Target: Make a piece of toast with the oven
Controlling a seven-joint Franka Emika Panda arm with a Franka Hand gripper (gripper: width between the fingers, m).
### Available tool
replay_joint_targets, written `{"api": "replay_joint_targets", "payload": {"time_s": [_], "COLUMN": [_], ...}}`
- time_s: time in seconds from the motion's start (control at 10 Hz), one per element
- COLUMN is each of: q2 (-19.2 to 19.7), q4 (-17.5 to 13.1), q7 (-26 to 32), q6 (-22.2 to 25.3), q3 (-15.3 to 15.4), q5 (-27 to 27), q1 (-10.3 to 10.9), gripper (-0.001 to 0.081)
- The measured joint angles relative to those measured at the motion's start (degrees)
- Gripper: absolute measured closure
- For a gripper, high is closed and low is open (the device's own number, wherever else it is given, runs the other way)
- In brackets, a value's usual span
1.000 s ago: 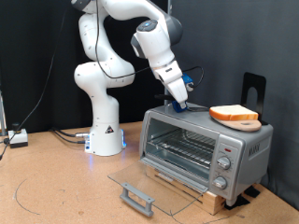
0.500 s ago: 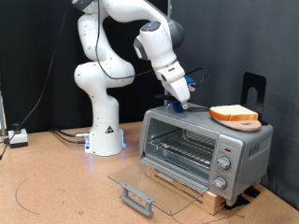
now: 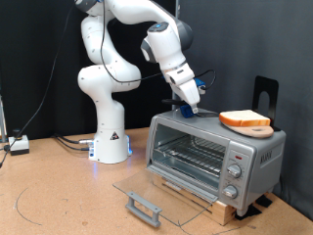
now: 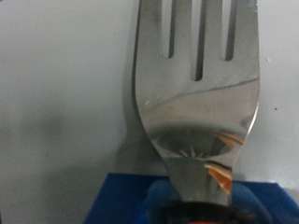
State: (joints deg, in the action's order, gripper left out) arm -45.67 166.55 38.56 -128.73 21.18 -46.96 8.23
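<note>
While the gripper (image 3: 192, 108) hovers over the oven (image 3: 210, 155) w/ fingers wide open, the toast (image 3: 245, 120) looks light, crumbly—lift from underneath.

The exterior view faces the oven (image 3: 215, 152) from in front, mid-distance; the wrist view sits extremely close above a spatula (image 4: 198, 103).

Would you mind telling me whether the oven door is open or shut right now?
Open: the oven's glass door lies folded down flat in front, leaving the wire rack exposed.
</note>
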Motion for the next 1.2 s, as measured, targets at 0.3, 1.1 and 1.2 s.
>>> {"api": "replay_joint_targets", "payload": {"time_s": [0.3,1.1,1.2], "q2": [-0.2,-0.3,-0.3], "q4": [0.2,0.3,0.2], "q7": [-1.4,-1.7,-1.7], "q6": [0.1,0.9,1.4], "q3": [1.0,1.3,1.3], "q5": [0.4,0.7,0.7], "q1": [-0.7,-2.9,-3.2], "gripper": [0.0109,0.034,0.034]}}
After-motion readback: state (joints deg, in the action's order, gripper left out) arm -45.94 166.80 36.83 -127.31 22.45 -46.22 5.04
